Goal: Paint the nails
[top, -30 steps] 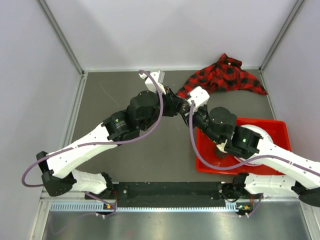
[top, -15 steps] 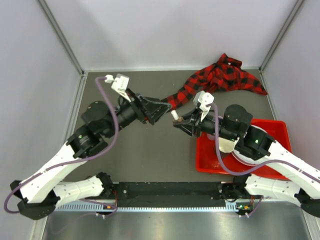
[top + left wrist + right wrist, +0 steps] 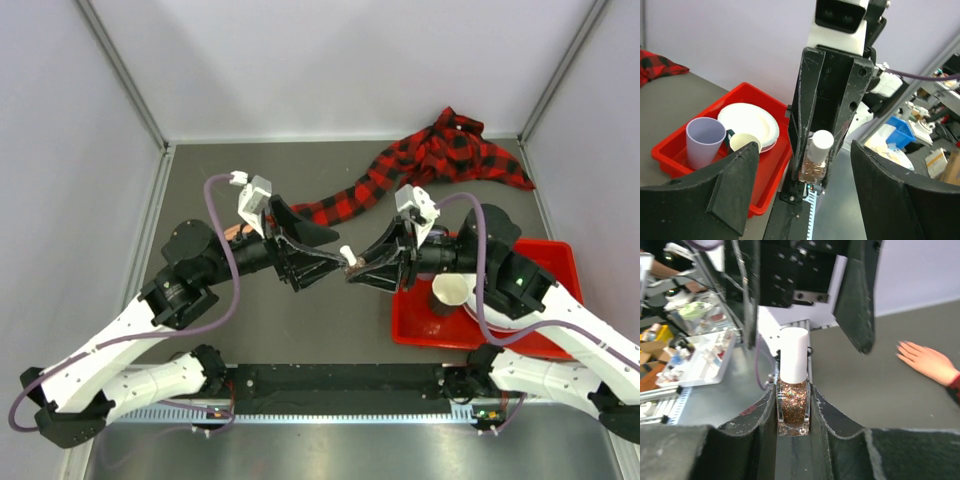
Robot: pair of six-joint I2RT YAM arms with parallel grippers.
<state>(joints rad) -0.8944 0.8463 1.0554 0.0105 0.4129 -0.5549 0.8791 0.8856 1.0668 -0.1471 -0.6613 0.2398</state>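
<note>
**Nails lie off to one side of the held bottle**

A plaid sleeve (image 3: 440, 150) trails over the desk (image 3: 200, 170) and ends in a pale peach mannequin hand (image 3: 927, 362). It lies flat, ahead and right of the right hand (image 3: 793, 402). Its nails (image 3: 903, 345) are too small to judge. A red tray (image 3: 670, 150) sits behind the right hand, which grips a glitter bottle (image 3: 792, 412). The left hand (image 3: 804, 150) gapes wide, flanking the cap without touching it.

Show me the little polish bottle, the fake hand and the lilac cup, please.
polish bottle (image 3: 792, 410), right wrist view, on its glittery glass body.
mannequin hand (image 3: 926, 361), right wrist view, on the middle of the hand.
lilac cup (image 3: 702, 150), left wrist view, on its outer wall.
</note>
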